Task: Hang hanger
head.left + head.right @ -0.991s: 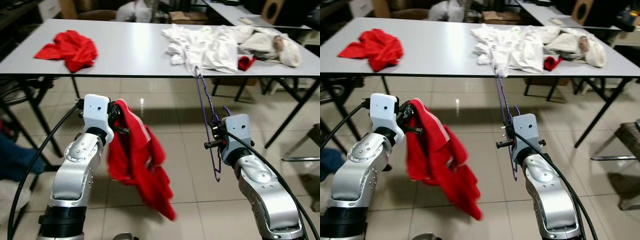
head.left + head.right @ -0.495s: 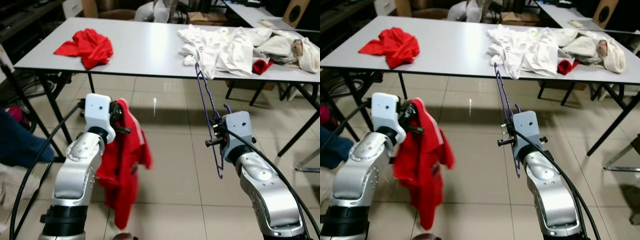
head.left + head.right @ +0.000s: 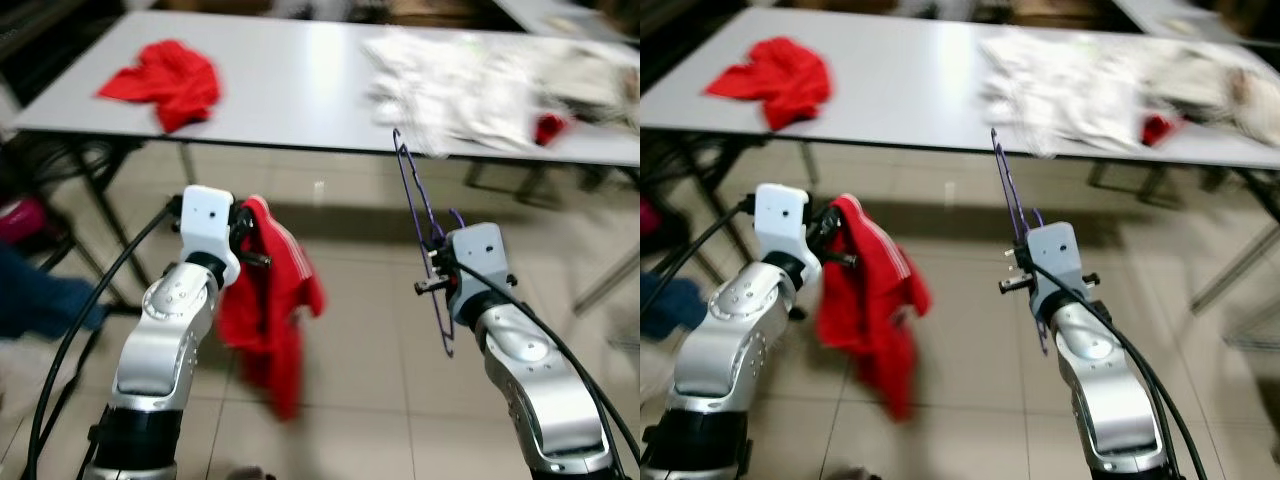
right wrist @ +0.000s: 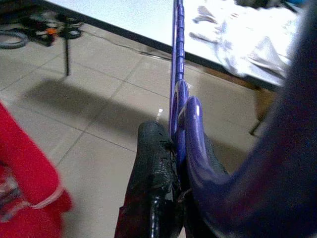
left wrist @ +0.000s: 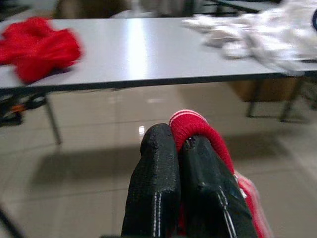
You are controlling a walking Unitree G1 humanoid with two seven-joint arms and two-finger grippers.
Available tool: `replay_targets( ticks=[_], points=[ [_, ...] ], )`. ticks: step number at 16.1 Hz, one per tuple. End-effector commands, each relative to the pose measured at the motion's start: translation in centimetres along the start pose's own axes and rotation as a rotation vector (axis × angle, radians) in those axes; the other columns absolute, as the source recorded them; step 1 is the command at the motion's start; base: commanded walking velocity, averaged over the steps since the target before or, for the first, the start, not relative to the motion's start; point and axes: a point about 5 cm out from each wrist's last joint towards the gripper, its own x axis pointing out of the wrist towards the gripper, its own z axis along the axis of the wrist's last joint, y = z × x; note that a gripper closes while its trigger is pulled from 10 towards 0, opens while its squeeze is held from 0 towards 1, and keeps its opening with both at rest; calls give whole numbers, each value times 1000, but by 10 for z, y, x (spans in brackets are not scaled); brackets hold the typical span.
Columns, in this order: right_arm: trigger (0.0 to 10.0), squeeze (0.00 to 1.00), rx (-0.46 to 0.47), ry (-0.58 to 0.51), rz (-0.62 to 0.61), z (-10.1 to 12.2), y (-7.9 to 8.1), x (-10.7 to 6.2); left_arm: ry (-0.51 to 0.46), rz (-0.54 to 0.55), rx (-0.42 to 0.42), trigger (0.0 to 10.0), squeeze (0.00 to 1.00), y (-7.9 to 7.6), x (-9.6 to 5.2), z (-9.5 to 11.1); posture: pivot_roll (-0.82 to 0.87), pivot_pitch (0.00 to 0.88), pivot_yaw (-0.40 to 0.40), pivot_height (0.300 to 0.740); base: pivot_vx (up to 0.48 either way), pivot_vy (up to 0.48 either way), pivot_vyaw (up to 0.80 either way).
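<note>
Fingers of the right gripper (image 3: 432,262) pinched shut on the purple hanger (image 3: 420,230), its length running upward beyond them. Left gripper (image 3: 246,238) clamped the red garment (image 3: 270,305), which drooped below.

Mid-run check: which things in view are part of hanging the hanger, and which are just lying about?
In the job:
purple hanger, pinched in the right gripper
red garment, clamped in the left gripper

Lying about:
red cloth on the grey table
white clothes pile on that table
small red item beside the pile
</note>
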Motion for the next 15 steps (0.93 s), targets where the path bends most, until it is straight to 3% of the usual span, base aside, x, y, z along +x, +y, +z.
replay_targets(
  ticks=[1,15],
  points=[
    [10000,0,-7,-7,9,1,2,1,-35,10,11,10000,0,3,1,9,30,0,-13,740,311,0,800],
    [10000,0,7,-8,47,0,9,1,-52,12,3,10000,0,7,2,15,46,0,-15,740,324,0,0]
  ],
)
